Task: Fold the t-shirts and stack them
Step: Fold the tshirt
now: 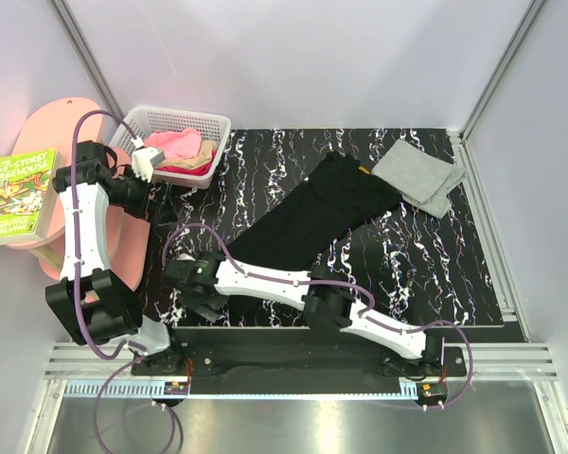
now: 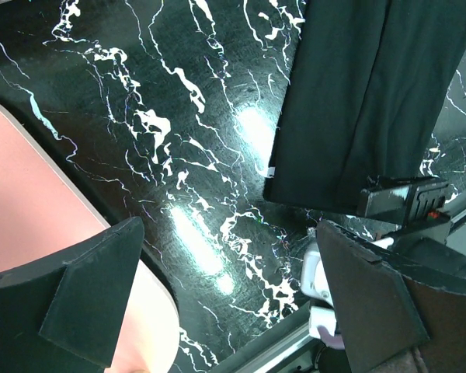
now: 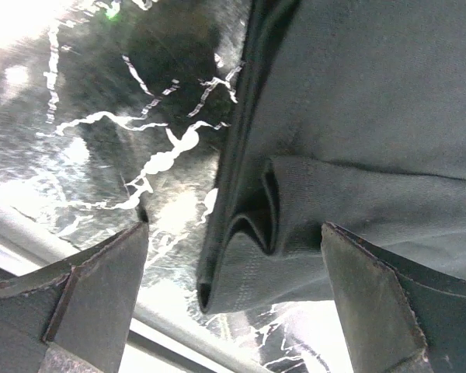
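**Desk:** Overhead first. Where's the work?

**Me:** The black shirt (image 1: pixel 312 213) lies as a long diagonal band on the table (image 1: pixel 426 274), already narrowed lengthwise by my reading. The grey shirt (image 1: pixel 419 173) sits folded at the far right corner, right beside its far end. I take that to be the base of the stack. The basket (image 1: pixel 182 142) at far left holds pink, tan and red cloth, not yet folded. My right hand (image 1: pixel 191 279) is at the band's near end. My left hand (image 1: pixel 159 201) hangs near the basket, beside the pink board (image 1: pixel 62 123), out of the way.

**Desk:** Left wrist?

**Me:** The left hand (image 2: pixel 227 229) is spread with nothing between the fingers, and bare table lies below it. The near hem of the black shirt (image 2: pixel 357 93) shows at upper right, with the other arm's hand at that hem.

**Desk:** Right wrist?

**Me:** The right hand (image 3: pixel 233 229) is released, one finger on either side of the hem corner of the black shirt (image 3: pixel 357 116), where the layers bunch into a small fold. I cannot tell whether the pads touch the cloth. My judgement is that it sits there to pinch every layer and carry this end over toward the far end. The risk is catching only the top layer.
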{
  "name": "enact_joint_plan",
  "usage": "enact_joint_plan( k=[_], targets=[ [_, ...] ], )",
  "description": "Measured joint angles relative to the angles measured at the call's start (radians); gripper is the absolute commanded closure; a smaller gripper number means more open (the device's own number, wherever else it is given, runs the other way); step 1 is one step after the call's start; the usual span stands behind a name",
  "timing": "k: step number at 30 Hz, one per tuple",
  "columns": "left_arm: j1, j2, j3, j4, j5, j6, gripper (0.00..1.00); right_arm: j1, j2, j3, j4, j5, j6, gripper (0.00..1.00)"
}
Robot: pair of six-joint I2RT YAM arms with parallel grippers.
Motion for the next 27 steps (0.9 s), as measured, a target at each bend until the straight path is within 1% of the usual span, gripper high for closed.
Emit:
enact_joint_plan(
  k=[6,9,10,13,14,17,18,19,20,24,26,27],
  targets=[
    [0.000,0.001,0.000,0.007,0.000,0.000,0.01,0.000,0.013,0.024,0.001,-0.003,0.002,0.00],
    [0.000,0.001,0.000,0.008,0.000,0.000,0.01,-0.003,0.018,0.024,0.004,-0.004,0.002,0.14],
    [0.000,0.001,0.000,0.008,0.000,0.000,0.01,-0.006,0.018,0.024,0.006,-0.009,0.003,0.24],
    [0.000,0.001,-0.001,0.008,0.000,0.001,0.01,-0.025,0.018,0.013,0.023,-0.023,0.014,0.38],
    [0.000,0.001,-0.002,0.008,0.000,0.003,0.01,-0.035,0.018,0.007,0.031,-0.032,0.017,0.44],
    [0.000,0.000,-0.004,0.008,-0.003,0.006,0.01,-0.069,0.017,-0.002,0.052,-0.046,0.027,0.46],
    [0.000,0.000,-0.007,0.010,-0.003,0.007,0.01,-0.078,0.017,-0.003,0.058,-0.050,0.031,0.49],
    [0.000,0.000,-0.010,0.011,-0.005,0.008,0.01,-0.085,0.017,-0.003,0.061,-0.058,0.033,0.52],
    [0.000,0.000,-0.013,0.011,-0.006,0.008,0.01,-0.090,0.017,-0.003,0.064,-0.063,0.035,0.60],
    [0.000,0.000,-0.014,0.011,-0.007,0.009,0.01,-0.093,0.017,-0.012,0.082,-0.065,0.046,0.69],
    [0.000,0.000,-0.014,0.011,-0.007,0.011,0.01,-0.093,0.017,-0.014,0.085,-0.066,0.048,0.75],
    [0.000,0.000,-0.014,0.011,-0.007,0.013,0.01,-0.093,0.017,-0.014,0.086,-0.066,0.050,0.81]
  ],
)
